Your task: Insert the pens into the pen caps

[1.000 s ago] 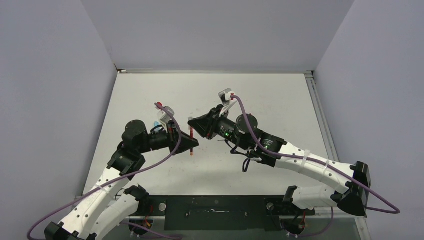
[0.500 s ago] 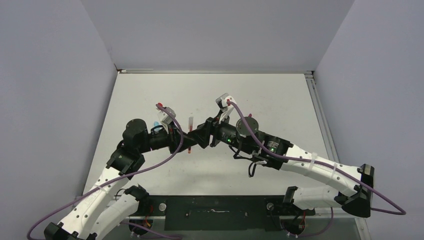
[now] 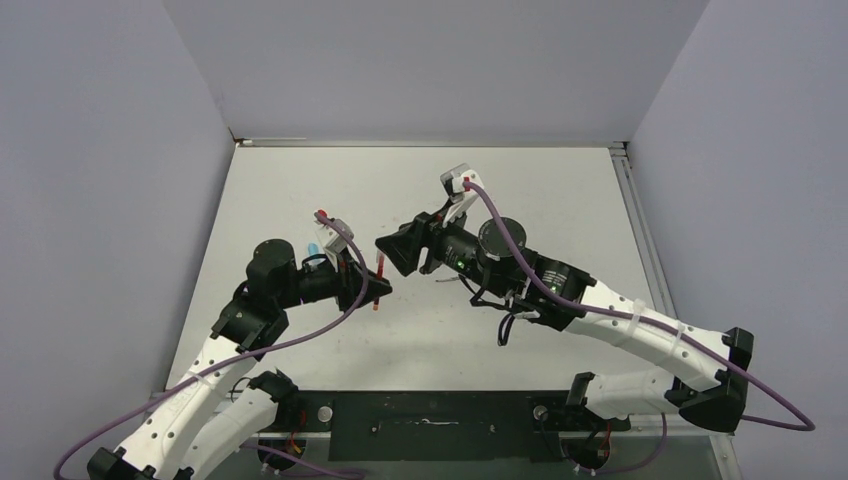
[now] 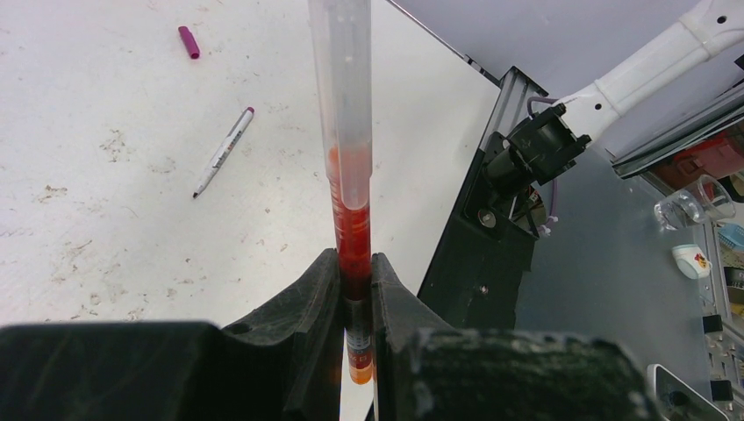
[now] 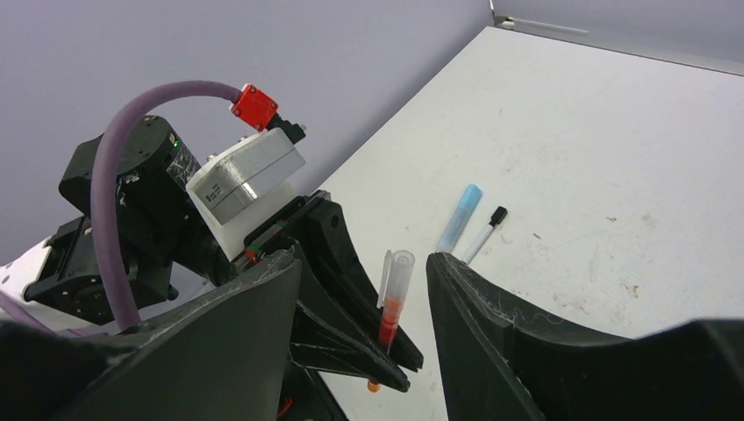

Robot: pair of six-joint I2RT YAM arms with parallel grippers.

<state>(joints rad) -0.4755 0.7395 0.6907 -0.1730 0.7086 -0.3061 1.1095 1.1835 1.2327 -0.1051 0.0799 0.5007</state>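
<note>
Jaws of the right tool (image 5: 364, 259) now stand apart and empty. A second ago they were nearly shut; half a second ago that tool was pressed up against the left one, and it has since drawn back, leaving a gap between them in the top view. The clear tubular plastic cap (image 5: 399, 272) stays on the thin red stick pen (image 4: 353, 241), which the left tool (image 4: 355, 289) clamps upright by its lower shaft above the white speckled surface (image 3: 540, 200). This pen looks capped, though how fully it is seated I cannot tell. Farther out, a short light-blue plastic cap (image 5: 461, 215) lies just beside a thin white pen with a black end (image 5: 485, 232), probably the next pair.
</note>
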